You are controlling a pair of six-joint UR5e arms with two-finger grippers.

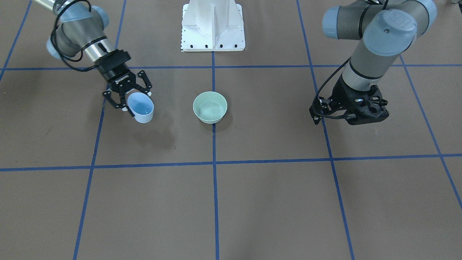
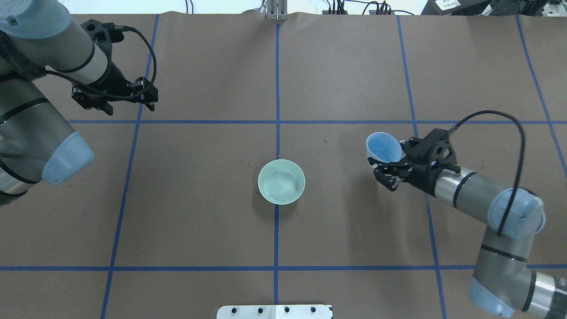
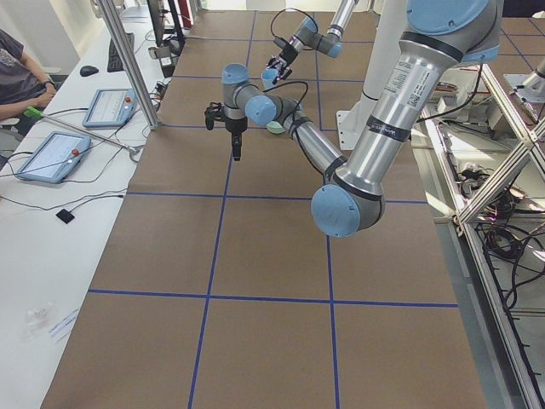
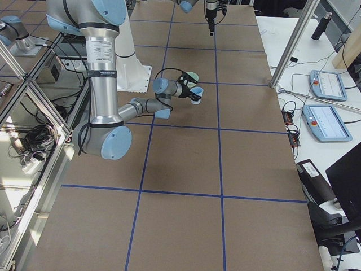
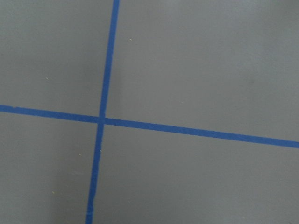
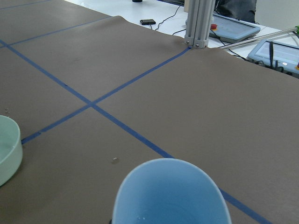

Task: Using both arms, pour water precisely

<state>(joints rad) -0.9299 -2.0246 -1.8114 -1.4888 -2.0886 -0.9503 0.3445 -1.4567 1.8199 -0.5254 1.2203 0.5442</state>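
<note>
My right gripper [image 2: 384, 163] is shut on a pale blue cup [image 2: 383, 147], held tilted above the table, well apart from a green bowl [image 2: 281, 182] at the table's middle. The front view shows a little water [image 1: 145, 110] in the cup [image 1: 141, 107]. The bowl [image 1: 210, 107] looks empty. In the right wrist view the cup's rim [image 6: 170, 193] fills the bottom and the bowl [image 6: 7, 149] shows at the left edge. My left gripper [image 2: 113, 98] hangs far off at the table's far left, fingers wide open, empty.
The brown table cover [image 2: 199, 199] carries a grid of blue tape lines. The white pedestal base [image 1: 213, 27] stands at the robot's edge. The left wrist view shows only a tape crossing [image 5: 100, 119]. Tablets and an operator are beside the table [image 3: 51, 153].
</note>
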